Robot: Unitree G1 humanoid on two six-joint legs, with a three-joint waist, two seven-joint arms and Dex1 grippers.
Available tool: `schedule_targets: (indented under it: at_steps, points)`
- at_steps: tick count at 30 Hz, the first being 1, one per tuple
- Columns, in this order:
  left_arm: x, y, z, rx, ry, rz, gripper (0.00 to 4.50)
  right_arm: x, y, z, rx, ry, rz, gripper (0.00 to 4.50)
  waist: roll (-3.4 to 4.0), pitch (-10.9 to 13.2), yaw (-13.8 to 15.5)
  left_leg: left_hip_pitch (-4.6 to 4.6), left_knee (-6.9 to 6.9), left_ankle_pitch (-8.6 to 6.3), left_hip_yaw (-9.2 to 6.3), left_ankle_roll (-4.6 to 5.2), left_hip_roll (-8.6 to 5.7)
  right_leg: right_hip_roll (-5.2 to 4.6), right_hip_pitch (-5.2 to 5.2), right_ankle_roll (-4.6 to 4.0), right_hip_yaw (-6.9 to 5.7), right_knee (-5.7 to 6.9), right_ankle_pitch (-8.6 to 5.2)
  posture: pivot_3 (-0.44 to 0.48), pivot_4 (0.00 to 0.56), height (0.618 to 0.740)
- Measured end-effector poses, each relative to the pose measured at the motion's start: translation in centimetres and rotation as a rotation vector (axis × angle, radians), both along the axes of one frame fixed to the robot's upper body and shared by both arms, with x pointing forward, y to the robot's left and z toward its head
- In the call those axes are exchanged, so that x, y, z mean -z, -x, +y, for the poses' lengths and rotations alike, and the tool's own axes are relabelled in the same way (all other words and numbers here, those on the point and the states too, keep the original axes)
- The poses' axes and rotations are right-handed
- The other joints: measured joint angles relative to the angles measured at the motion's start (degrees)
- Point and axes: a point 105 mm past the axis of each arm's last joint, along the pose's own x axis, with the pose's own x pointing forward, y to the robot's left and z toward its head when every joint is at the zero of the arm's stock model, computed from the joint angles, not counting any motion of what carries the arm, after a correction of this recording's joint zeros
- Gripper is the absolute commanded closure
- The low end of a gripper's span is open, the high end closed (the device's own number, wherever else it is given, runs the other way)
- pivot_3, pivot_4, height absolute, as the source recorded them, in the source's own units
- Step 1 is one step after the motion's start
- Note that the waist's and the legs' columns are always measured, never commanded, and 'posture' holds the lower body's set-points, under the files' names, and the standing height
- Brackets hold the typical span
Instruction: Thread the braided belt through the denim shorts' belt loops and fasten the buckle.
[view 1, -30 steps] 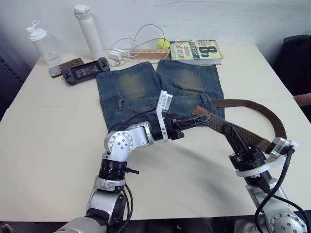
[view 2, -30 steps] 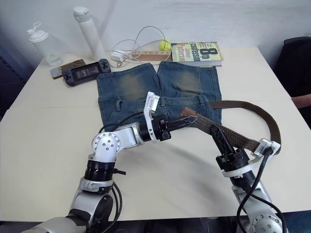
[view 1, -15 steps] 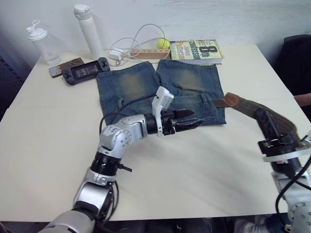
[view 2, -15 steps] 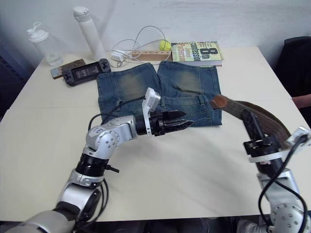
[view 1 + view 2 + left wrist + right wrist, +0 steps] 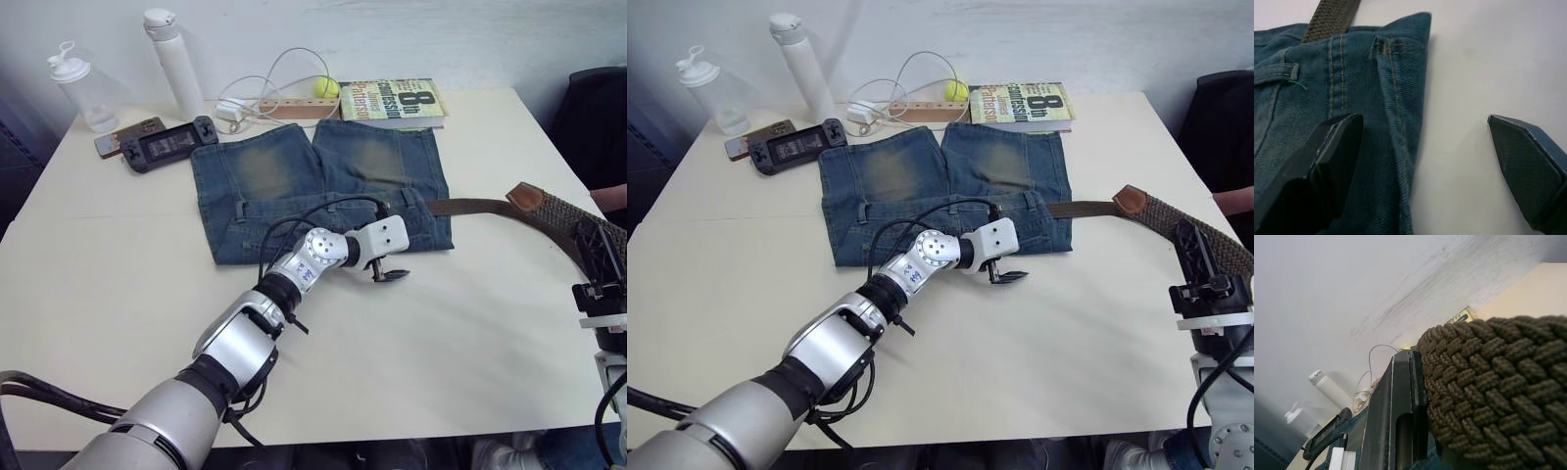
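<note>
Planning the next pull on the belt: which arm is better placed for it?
Right. The right gripper is shut on the braided belt; the open left gripper straddles the denim shorts' waistband edge, suited to steadying.

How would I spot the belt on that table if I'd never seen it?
Find the denim shorts spread mid-table. From their right-hand waist corner a long dark-brown strap runs out across the table toward the right gripper: that is the braided belt. Its woven texture and tan leather tip set it apart from the thin white cable.

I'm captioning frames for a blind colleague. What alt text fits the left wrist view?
The left gripper is open over the waistband edge of the denim shorts, one finger above the denim and one above the bare table. The braided belt runs out from under the waistband.
</note>
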Motion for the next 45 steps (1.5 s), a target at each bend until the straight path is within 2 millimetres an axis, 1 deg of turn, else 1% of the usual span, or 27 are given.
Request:
schedule_targets:
  at_steps: [2,4,5,6,8,9,10,12,14,19,20,21,24,27,30,33,38,39,40,44,45]
  points:
    - [0.2,-0.2,0.0,-0.017,-0.005,0.007,1.42,-0.1,0.1,0.2,0.004,0.003,-0.001,4.5,0.0,0.0,0.04,0.0,0.01,0.0,0.0,0.01,-0.01,0.0,0.0,0.0,0.0,0.01,0.0,0.0,0.15,0.74]
    - [0.5,-0.2,0.0,-0.025,0.005,0.032,2.37,-0.2,0.2,0.5,0.001,0.001,-0.007,4.5,0.01,0.0,0.04,0.0,0.01,0.0,0.0,0.01,-0.01,0.0,0.0,0.0,0.0,0.01,0.0,0.0,0.15,0.74]
    - [0.6,-0.1,-0.1,-0.022,0.006,0.042,2.77,-0.3,0.2,0.7,-0.003,0.003,-0.01,4.5,0.01,0.0,0.03,0.0,0.02,0.0,0.0,0.01,-0.01,0.0,0.0,0.0,0.0,0.02,0.0,0.0,0.15,0.74]
    - [0.7,0.0,-0.2,-0.019,0.005,0.047,3.33,-0.3,0.2,0.8,-0.007,0.003,-0.01,4.5,0.0,0.0,0.03,0.0,0.02,0.01,0.0,0.01,-0.01,0.0,0.01,0.0,0.0,0.02,0.0,0.0,0.15,0.74]
    - [0.7,0.1,-0.2,-0.003,0.008,0.06,4.19,-0.1,0.0,1.2,-0.023,-0.004,-0.004,4.5,0.01,-0.01,0.02,0.0,0.02,0.01,0.0,0.01,-0.01,0.0,0.0,0.0,0.0,0.03,0.0,0.0,0.15,0.74]
    - [0.7,0.4,-0.2,0.021,0.007,0.073,4.4,0.1,-0.2,1.6,-0.04,-0.006,0.004,4.5,0.01,-0.01,0.01,0.0,0.02,0.01,0.0,0.01,-0.01,0.0,-0.01,0.0,0.0,0.04,0.0,0.0,0.15,0.74]
    - [0.7,0.5,-0.2,0.04,0.008,0.084,4.47,0.2,-0.3,1.8,-0.051,-0.006,0.011,4.5,0.02,-0.01,0.01,0.0,0.02,0.01,0.0,0.01,-0.01,0.0,-0.01,0.0,0.0,0.04,0.0,0.0,0.15,0.74]
    - [0.8,1.1,0.0,0.095,0.011,0.125,4.47,0.3,-0.5,2.2,-0.073,0.001,0.019,4.5,0.03,-0.02,0.07,0.0,0.02,0.01,-0.01,0.01,-0.02,-0.01,-0.01,0.0,-0.02,0.05,0.0,0.0,0.15,0.74]
    - [1.3,2.1,0.7,0.178,0.01,0.175,4.47,0.2,-0.6,2.7,-0.102,0.023,0.035,4.5,0.05,-0.03,-0.02,0.0,0.02,0.01,-0.01,0.02,-0.02,-0.01,-0.01,0.0,-0.02,0.07,0.0,0.0,0.15,0.74]
    - [2.1,4.8,3.5,0.36,-0.007,0.274,4.47,0.0,-0.3,3.8,-0.178,0.085,0.081,4.5,0.07,-0.05,-0.14,0.0,0.03,0.01,-0.06,0.01,0.01,0.0,0.01,-0.01,-0.04,0.07,0.0,0.0,0.15,0.74]
    - [2.1,5.2,3.7,0.379,-0.008,0.283,4.47,0.0,-0.3,4.0,-0.189,0.094,0.091,4.5,0.07,-0.05,-0.16,0.0,0.04,0.01,-0.04,0.01,0.01,-0.01,0.01,-0.01,-0.02,0.07,0.0,0.0,0.15,0.74]
    - [2.2,5.7,4.5,0.388,-0.015,0.297,4.47,0.0,-0.2,4.3,-0.211,0.108,0.111,4.5,0.07,-0.05,-0.16,0.0,0.05,0.01,-0.05,0.02,0.0,-0.02,0.02,-0.01,-0.03,0.06,0.0,0.0,0.15,0.74]
    - [2.5,7.2,5.8,0.401,-0.024,0.339,4.47,0.1,0.1,5.6,-0.28,0.146,0.172,4.5,0.08,-0.05,-0.14,0.0,0.05,0.01,-0.1,0.02,0.03,-0.01,0.02,-0.01,-0.04,0.05,0.0,0.0,0.15,0.74]
    - [2.5,8.7,6.8,0.414,-0.057,0.359,4.47,0.2,0.4,6.4,-0.314,0.17,0.245,4.5,0.08,-0.05,-0.03,0.0,0.07,0.01,-0.09,0.01,0.03,-0.02,0.03,-0.01,-0.03,0.02,-0.01,0.0,0.15,0.74]
    - [2.1,10.0,7.0,0.43,-0.065,0.396,4.47,0.9,0.8,6.6,-0.323,0.187,0.336,4.5,0.07,-0.05,0.34,0.0,0.12,0.01,-0.13,0.02,0.01,-0.04,0.1,-0.01,-0.07,-0.01,0.0,0.0,0.15,0.74]
    - [1.6,10.9,6.7,0.446,-0.059,0.421,4.47,1.4,1.2,6.5,-0.321,0.187,0.413,4.5,0.07,-0.05,0.39,0.0,0.16,0.0,-0.14,0.04,0.0,-0.04,0.15,-0.01,-0.07,-0.03,0.0,0.0,0.15,0.74]
    - [1.2,11.8,6.1,0.462,-0.051,0.456,4.47,2.3,1.2,6.1,-0.312,0.183,0.507,4.5,0.05,-0.04,0.29,0.0,0.17,0.01,-0.13,0.04,0.01,-0.04,0.15,-0.01,-0.09,-0.02,0.0,0.0,0.15,0.74]
    - [1.1,11.9,5.9,0.461,-0.039,0.471,3.73,2.5,1.2,5.8,-0.307,0.189,0.523,4.5,0.04,-0.04,0.34,0.0,0.18,0.01,-0.13,0.04,0.01,-0.04,0.16,-0.01,-0.09,-0.03,0.0,0.0,0.15,0.74]
    - [1.1,12.0,5.9,0.46,-0.028,0.494,3.49,2.5,1.1,5.5,-0.3,0.194,0.535,4.5,0.03,-0.03,0.37,0.0,0.19,0.01,-0.14,0.04,0.01,-0.04,0.16,-0.01,-0.1,-0.03,0.0,0.0,0.15,0.74]
    - [0.2,13.0,6.1,0.492,0.007,0.558,1.71,2.4,1.1,4.7,-0.284,0.206,0.573,4.5,0.03,-0.03,0.27,0.0,0.19,0.01,-0.14,0.04,0.03,-0.03,0.16,-0.01,-0.1,-0.03,0.0,0.0,0.15,0.74]
    - [-0.4,13.3,6.3,0.502,0.028,0.577,1.27,2.5,1.2,4.7,-0.29,0.211,0.598,4.5,0.03,-0.03,0.27,0.0,0.19,0.01,-0.14,0.04,0.03,-0.03,0.16,-0.01,-0.1,-0.02,0.0,0.0,0.15,0.74]
